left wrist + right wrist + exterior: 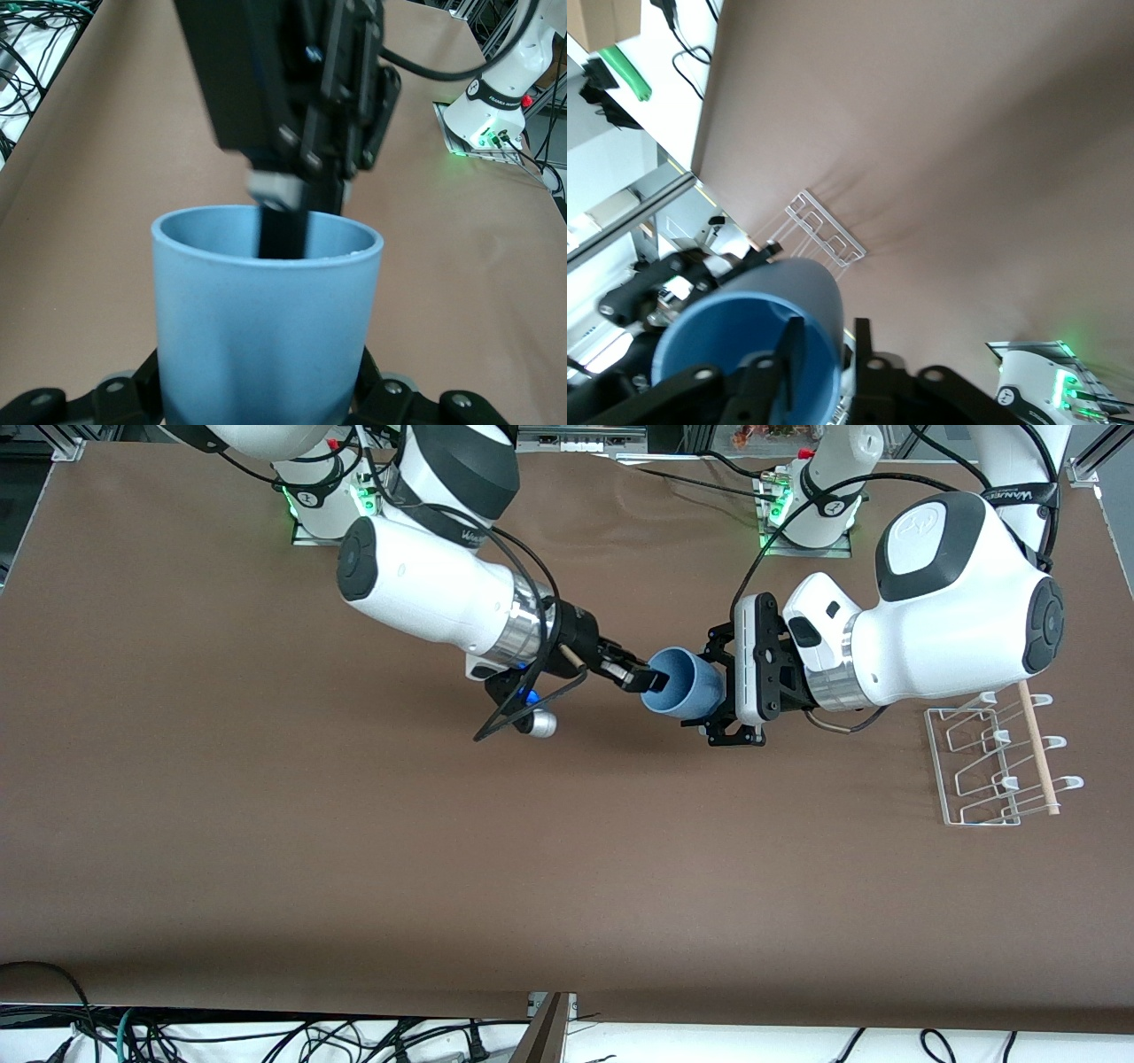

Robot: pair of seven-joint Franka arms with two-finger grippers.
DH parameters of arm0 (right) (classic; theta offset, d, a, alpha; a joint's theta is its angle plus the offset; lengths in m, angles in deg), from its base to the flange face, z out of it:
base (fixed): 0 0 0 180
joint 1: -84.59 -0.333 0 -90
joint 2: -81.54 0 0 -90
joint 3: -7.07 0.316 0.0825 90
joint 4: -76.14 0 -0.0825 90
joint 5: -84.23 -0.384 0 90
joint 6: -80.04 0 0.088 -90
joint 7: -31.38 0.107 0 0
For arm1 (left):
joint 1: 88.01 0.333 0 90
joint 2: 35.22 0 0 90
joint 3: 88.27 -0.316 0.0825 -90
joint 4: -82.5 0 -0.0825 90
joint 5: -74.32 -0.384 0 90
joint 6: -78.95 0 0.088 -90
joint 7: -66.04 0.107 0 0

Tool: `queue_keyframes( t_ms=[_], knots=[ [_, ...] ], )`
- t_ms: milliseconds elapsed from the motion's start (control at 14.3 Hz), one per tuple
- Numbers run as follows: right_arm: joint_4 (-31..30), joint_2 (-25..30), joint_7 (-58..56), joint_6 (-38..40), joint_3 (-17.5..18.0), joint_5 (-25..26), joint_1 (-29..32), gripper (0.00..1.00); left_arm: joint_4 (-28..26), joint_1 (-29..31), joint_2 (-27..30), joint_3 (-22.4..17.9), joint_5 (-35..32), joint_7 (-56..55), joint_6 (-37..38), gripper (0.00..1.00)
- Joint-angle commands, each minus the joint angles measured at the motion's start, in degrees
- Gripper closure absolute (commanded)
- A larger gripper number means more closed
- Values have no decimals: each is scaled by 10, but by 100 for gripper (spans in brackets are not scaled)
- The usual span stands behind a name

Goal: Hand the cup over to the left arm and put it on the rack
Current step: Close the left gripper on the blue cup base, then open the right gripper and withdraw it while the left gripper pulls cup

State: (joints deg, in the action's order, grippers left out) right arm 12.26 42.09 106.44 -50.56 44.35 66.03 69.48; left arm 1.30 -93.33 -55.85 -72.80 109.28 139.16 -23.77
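Now, handover: cup (pixel 684 683) is being released at its rim by right gripper (pixel 651 680), mid-frame.
Left gripper (pixel 728 691): base is straddled; grip is closed on it.
Left: release, rack (pixel 997 766) placement, frame's right.

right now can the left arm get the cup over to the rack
Probably yes: the left gripper is around the cup's base and bare table leads to the rack, and the right gripper is letting go of the rim.

Bare table (pixel 354 850) around rack (pixel 997 762); left arm (pixel 957 620) overhangs its edge.
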Motion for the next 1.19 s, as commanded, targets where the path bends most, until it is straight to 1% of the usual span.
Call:
queue_keyframes(
  t_ms=[0,140,210,279,419,559,769,838,978,1118],
  knots=[
    [4,15,8,28,5,-6,33,1,-3,6,7,1,5,-9,14,95],
    [4,31,7,60,4,-6,64,1,0,8,7,-3,1,-24,32,95],
    [3,47,6,85,3,-6,86,1,0,9,8,-5,-1,-32,41,95],
    [3,52,0,114,2,-3,111,1,1,9,8,-5,-15,-39,52,95],
    [3,55,-32,174,2,-2,157,1,1,10,8,-5,-56,-58,74,95],
    [3,65,-83,267,2,-2,206,1,1,10,8,-6,-96,-75,92,94],
    [3,79,-171,358,-4,7,272,1,2,11,15,-9,-189,-112,131,93],
    [3,82,-196,374,-14,31,283,1,2,15,16,-9,-226,-127,144,93],
    [3,83,-224,407,-40,97,286,1,2,19,16,-15,-321,-151,173,93],
    [2,84,-277,428,-60,148,286,1,2,21,13,-16,-420,-163,177,93]
  ],
)
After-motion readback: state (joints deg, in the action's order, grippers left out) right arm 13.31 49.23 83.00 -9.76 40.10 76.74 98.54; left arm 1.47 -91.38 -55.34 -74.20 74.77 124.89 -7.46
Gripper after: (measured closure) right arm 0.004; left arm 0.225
